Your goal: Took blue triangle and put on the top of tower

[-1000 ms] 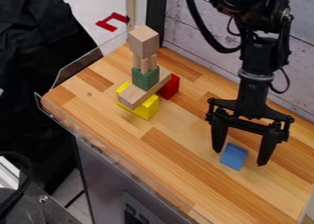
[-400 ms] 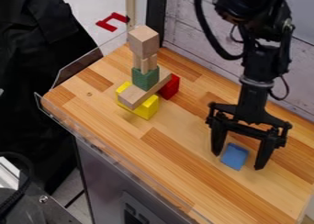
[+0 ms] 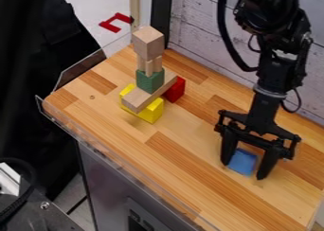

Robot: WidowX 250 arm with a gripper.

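Straddling the blue block (image 3: 243,162) toward four o'clock, your jaws stand partly open; you cannot tell whether they touch it.

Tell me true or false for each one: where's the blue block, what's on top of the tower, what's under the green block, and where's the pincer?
1. The blue block is on the wooden tabletop. True.
2. The green block is the top piece of the tower. False: a plain wooden cube is on top.
3. The green block sits on a wooden plank. True.
4. The black pincer is over the tower. False: it is down at the blue block.
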